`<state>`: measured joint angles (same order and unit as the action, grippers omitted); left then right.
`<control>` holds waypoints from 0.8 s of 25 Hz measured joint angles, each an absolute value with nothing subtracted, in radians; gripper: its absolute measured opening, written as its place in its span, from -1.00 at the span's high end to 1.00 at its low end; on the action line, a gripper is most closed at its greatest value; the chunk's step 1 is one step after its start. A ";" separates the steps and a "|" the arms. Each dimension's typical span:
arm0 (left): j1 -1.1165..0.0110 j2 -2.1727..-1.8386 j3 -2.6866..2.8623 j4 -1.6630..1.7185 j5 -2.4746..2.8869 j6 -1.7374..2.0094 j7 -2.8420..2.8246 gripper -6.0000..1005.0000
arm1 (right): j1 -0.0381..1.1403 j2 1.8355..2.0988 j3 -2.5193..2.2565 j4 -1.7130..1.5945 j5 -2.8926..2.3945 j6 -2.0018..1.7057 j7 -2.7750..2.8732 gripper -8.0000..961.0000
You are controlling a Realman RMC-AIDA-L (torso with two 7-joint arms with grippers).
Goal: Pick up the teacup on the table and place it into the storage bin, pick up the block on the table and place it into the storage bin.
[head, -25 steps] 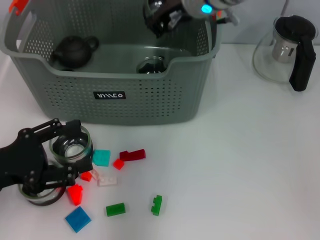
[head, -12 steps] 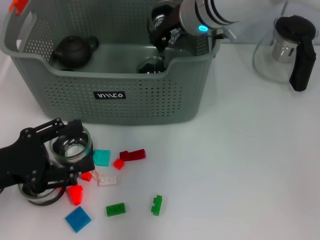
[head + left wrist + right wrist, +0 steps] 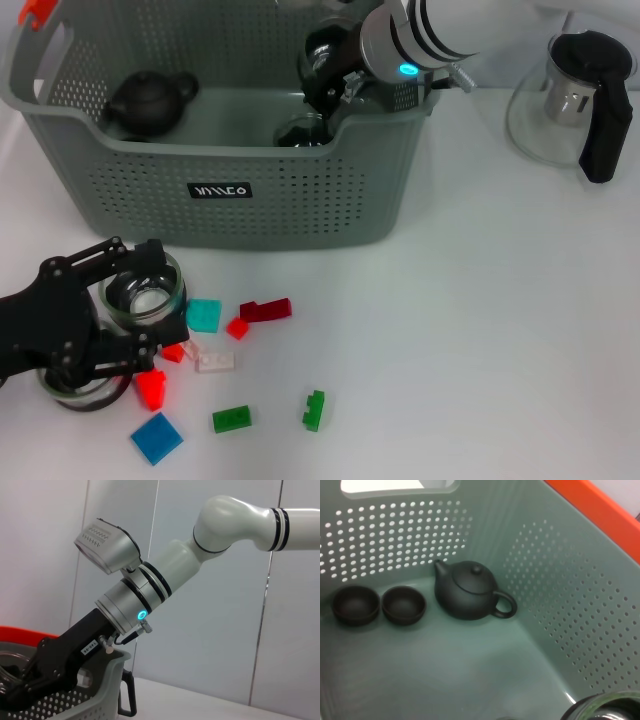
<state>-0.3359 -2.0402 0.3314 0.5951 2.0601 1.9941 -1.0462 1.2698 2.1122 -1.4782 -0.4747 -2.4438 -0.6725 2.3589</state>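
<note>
Glass teacup (image 3: 327,52) hung clenched in the right gripper (image 3: 325,75) over the storage bin (image 3: 230,190); fragile, slick, best held at its rim. Left gripper (image 3: 120,330) idled, state unclear, blocks (image 3: 264,310) beside it.

The storage bin (image 3: 230,150) sits at the back of the tabletop (image 3: 480,330) with a teapot (image 3: 150,100) inside, the blocks (image 3: 215,360) lie in front of it, and a jug (image 3: 575,100) stands to its right.

Bright, even light from above. The white table (image 3: 480,330) shines softly. Shadows are small and pale. Edges look a bit blurry.
</note>
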 joint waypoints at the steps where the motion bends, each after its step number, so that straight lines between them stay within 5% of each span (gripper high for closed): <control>1: -0.336 -2.040 0.331 0.595 2.060 1.994 -1.046 -0.72 | 1.270 2.112 -1.478 -0.475 -2.444 -0.673 2.360 0.68; 12: -0.337 -2.042 0.330 0.594 2.060 1.994 -1.046 -0.72 | 1.267 2.107 -1.470 -0.475 -2.445 -0.675 2.371 0.62; 15: -0.338 -2.042 0.330 0.594 2.060 1.994 -1.046 -0.72 | 1.259 2.103 -1.462 -0.492 -2.445 -0.681 2.377 0.14; 20: -0.339 -2.040 0.314 0.594 2.060 2.001 -1.046 -0.72 | 1.186 2.096 -1.370 -0.701 -2.445 -0.822 2.380 -0.34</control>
